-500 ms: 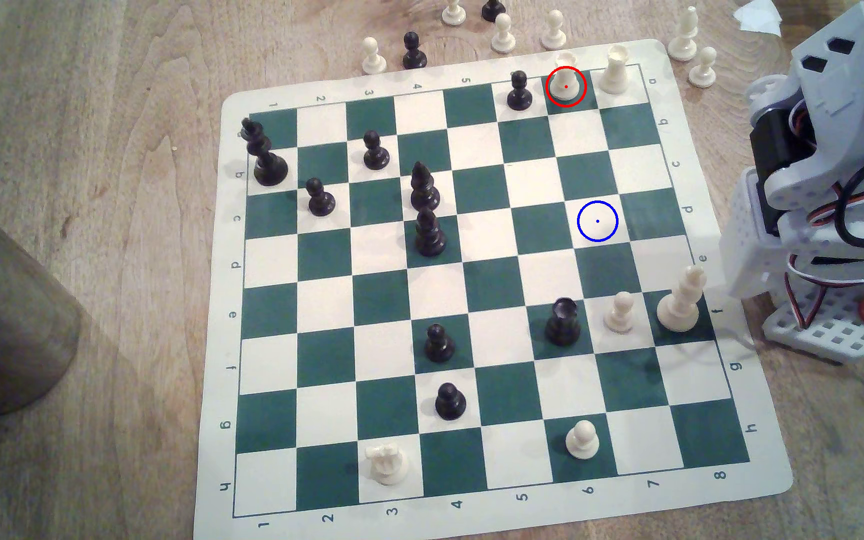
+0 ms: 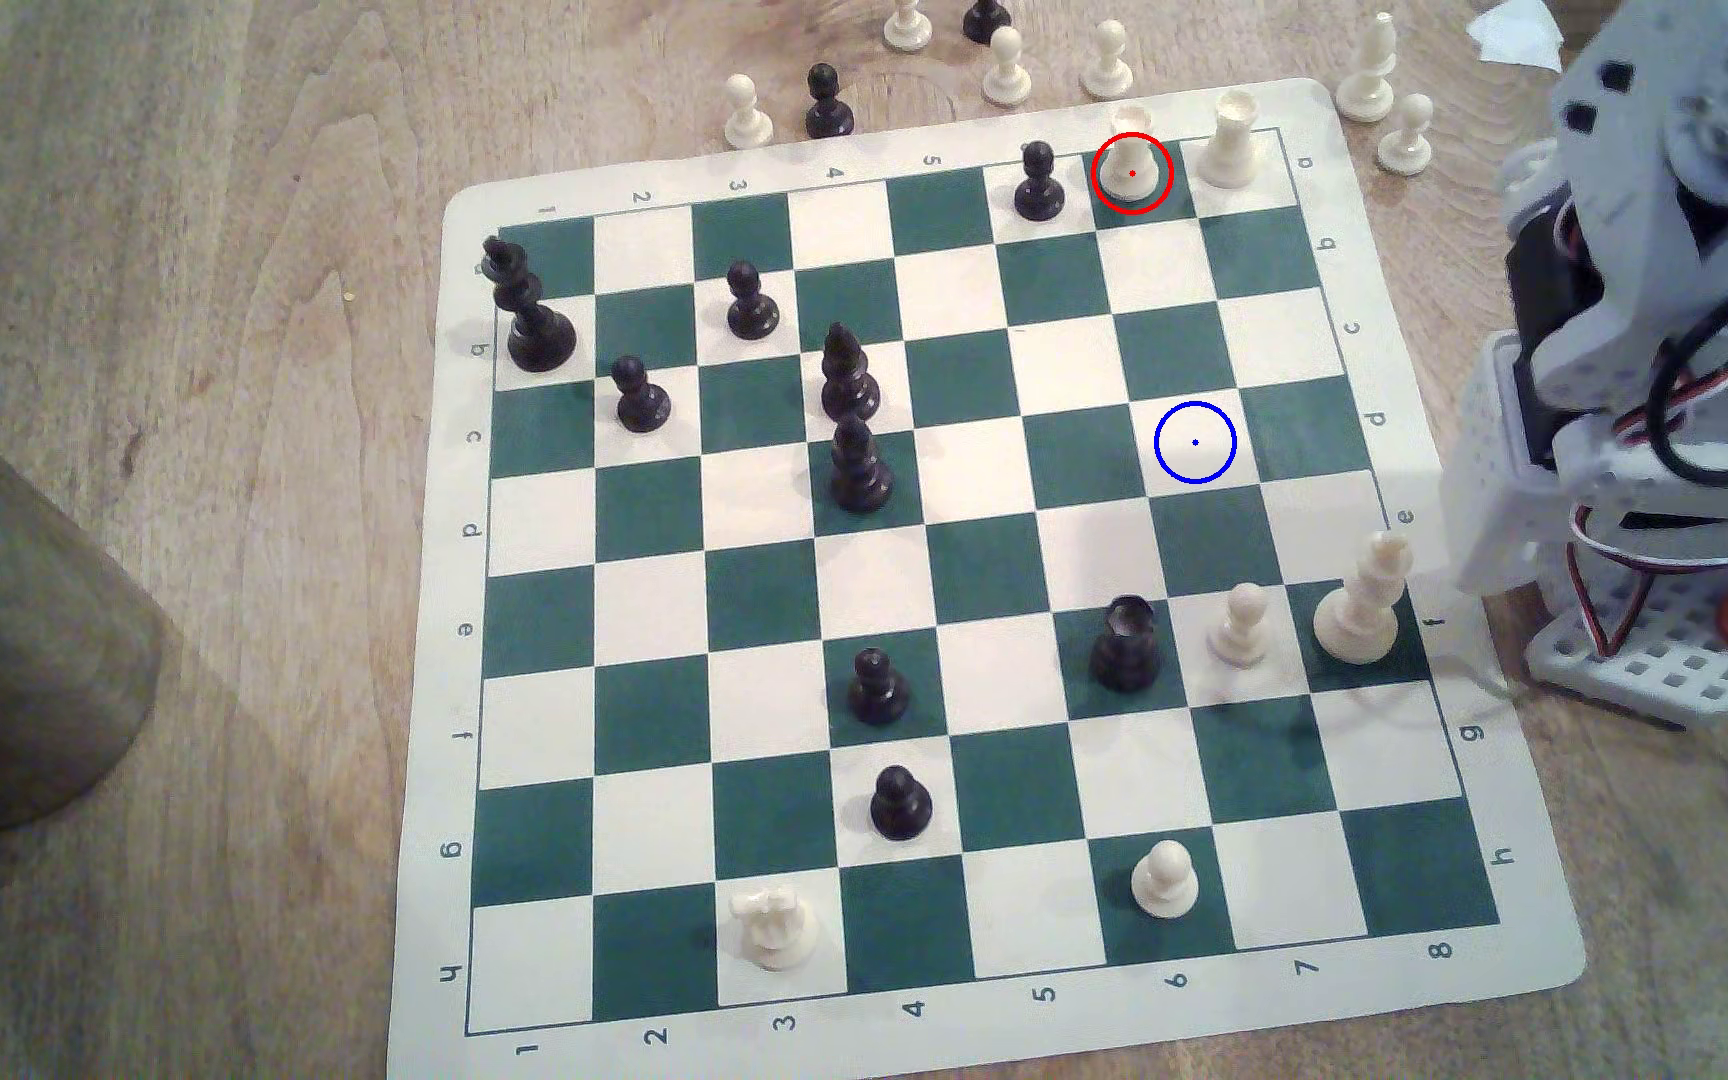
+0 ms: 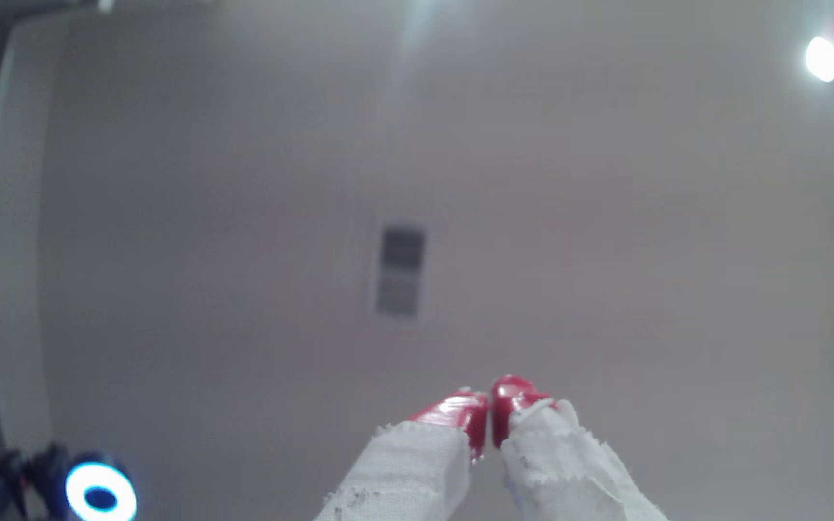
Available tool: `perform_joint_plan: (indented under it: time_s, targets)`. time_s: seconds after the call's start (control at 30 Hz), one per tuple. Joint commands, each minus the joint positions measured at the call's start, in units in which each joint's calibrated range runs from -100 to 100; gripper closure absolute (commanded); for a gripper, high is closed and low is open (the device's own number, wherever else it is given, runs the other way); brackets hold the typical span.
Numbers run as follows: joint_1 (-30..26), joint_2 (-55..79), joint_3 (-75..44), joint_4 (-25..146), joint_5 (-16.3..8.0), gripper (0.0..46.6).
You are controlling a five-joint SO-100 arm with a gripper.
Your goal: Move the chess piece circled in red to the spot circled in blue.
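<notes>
Red-tipped jaws together, white-wrapped.

A wooden tabletop with visible grain is seen in the exterior view. In the wrist view, a plain grey ceiling is lit by a bright lamp; a dark vent is set in it.

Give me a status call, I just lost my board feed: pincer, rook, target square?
Pincer shut, empty, aimed at the ceiling. Red-circled rook untouched on its green square beside the second rook. Blue-circled square bare; squares between them bare.
</notes>
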State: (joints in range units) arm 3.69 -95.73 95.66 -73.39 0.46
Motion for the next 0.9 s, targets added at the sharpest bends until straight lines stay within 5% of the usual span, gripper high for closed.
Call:
perform_joint_plan:
  time_s: [0.0,0.33,0.5,0.77,0.8,0.87]
  targets:
    - [0.34,-0.03,-10.44,15.24,0.05,46.4]
    - [4.41,0.06,-40.45,65.61,-0.20,46.4]
    - [11.84,0.06,-53.50,95.99,-0.44,46.4]
    - [21.38,-0.11,-59.49,129.90,-3.13,46.4]
    - [23.81,-0.20,-59.40,136.20,-3.47,42.5]
    - [24.20,-0.20,-58.49,140.38,-4.05,43.2]
